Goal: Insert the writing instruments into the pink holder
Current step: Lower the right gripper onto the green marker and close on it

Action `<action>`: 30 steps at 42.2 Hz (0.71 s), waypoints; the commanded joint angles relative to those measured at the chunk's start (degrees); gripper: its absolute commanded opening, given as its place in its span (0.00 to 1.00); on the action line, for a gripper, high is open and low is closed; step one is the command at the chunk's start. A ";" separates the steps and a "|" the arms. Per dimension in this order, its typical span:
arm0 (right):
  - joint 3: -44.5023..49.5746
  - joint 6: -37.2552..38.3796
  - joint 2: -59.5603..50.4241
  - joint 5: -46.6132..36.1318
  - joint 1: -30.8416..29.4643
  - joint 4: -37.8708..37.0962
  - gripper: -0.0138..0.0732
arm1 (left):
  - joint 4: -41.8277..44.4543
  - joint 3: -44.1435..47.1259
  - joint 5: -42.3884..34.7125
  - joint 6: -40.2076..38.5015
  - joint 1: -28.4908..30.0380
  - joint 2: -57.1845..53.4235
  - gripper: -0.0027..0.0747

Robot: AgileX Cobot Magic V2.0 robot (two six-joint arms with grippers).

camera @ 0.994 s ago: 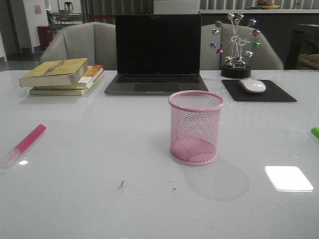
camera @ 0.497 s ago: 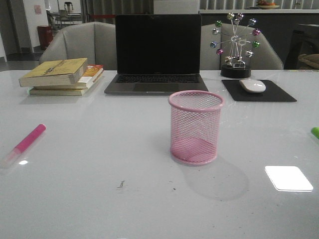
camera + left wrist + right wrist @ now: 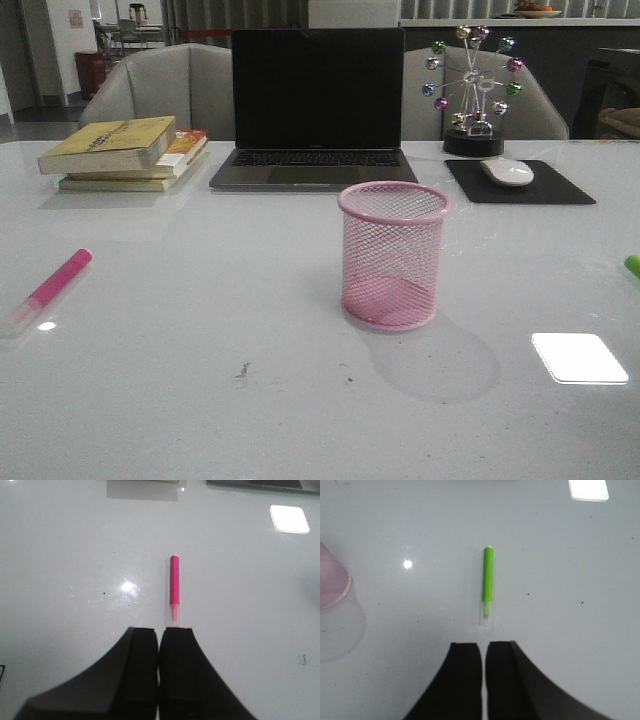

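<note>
Nothing moved; pink marker [image 3: 57,281] lies diagonally, clear cap toward the near-left.

The front camera sits low at the near edge of the table [image 3: 200,400] and looks straight across it toward the laptop [image 3: 315,105] and the chairs behind; it takes in the whole tabletop, with the pink cup [image 3: 392,255] close in the middle; the left wrist camera looks steeply down over its slightly open black fingers [image 3: 142,670] at the pink marker [image 3: 174,582], the same one lying at the front view's left edge; the right wrist camera looks down likewise at the green marker [image 3: 488,577], which the front view barely catches at its right edge, and it also catches the cup's side.
</note>
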 commanded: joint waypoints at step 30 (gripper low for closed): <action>-22.63 -0.99 46.51 -3.09 -5.84 1.74 0.67 | -5.92 -1.61 -6.78 7.16 -12.54 1.80 0.72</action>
